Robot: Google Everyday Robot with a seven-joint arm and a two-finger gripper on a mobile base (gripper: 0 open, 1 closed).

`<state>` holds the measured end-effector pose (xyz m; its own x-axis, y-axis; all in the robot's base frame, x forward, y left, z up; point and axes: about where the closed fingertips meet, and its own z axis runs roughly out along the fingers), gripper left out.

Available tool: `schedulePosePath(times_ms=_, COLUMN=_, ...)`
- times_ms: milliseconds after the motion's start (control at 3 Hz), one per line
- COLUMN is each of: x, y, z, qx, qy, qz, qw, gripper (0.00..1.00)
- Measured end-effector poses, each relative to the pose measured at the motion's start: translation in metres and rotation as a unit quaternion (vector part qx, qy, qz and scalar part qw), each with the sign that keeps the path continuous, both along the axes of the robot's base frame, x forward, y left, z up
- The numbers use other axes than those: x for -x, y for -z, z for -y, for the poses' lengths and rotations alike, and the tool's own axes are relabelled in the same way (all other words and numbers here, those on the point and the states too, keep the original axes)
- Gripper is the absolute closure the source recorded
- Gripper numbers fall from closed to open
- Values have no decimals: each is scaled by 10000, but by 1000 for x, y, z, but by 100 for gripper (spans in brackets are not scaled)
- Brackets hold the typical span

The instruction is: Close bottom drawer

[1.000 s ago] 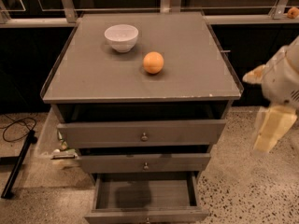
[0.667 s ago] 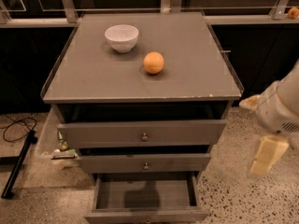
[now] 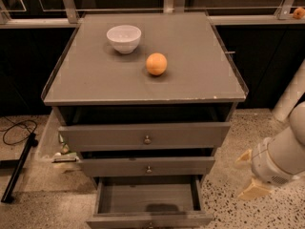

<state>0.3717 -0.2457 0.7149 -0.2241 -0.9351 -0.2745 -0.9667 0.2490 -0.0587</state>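
Camera view showed the gripper point(image 3: 243, 176) low at the right of the grey cabinet point(image 3: 200, 80), beside its lower right corner and clear of it, with nothing in its grasp. Its 2 cream fingers point(image 3: 255, 191) stood spread apart, one above the other, tips turned toward the cabinet.

Over the last second the arm had come down from about the height of the cabinet's top edge to the level of the 2 lower drawers, and had drifted a little inward toward the furniture. Nothing else had shifted: the white bowl point(image 3: 124, 37) and the orange point(image 3: 156, 63) sat where they had been on top, well apart from the arm.

The bottom drawer point(image 3: 143, 218) remained pulled far out, its empty grey interior open to view and its front panel at the very bottom edge of the frame, the knob barely showing. The middle drawer point(image 3: 147, 166) and the top drawer point(image 3: 143, 136) each stood out far less than the bottom one.

The descent looked like an approach: the gripper had reached roughly the right height but was still off to the side, not in front of the panel. It had not yet touched the drawer, so the closing push had not begun.
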Motion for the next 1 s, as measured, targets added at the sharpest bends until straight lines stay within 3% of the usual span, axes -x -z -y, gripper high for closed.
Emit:
schedulePosePath(times_ms=333, x=-1, y=53, z=2, qx=-98, qy=124, qz=-215, qw=9996, gripper=66)
schedulePosePath(times_ms=667, x=-2, y=57, z=1, qx=-120, qy=131, qz=-222, qw=9996, gripper=89)
schedulePosePath(times_ms=1000, x=-2, y=57, z=1, qx=-120, qy=131, qz=-222, qw=9996, gripper=100)
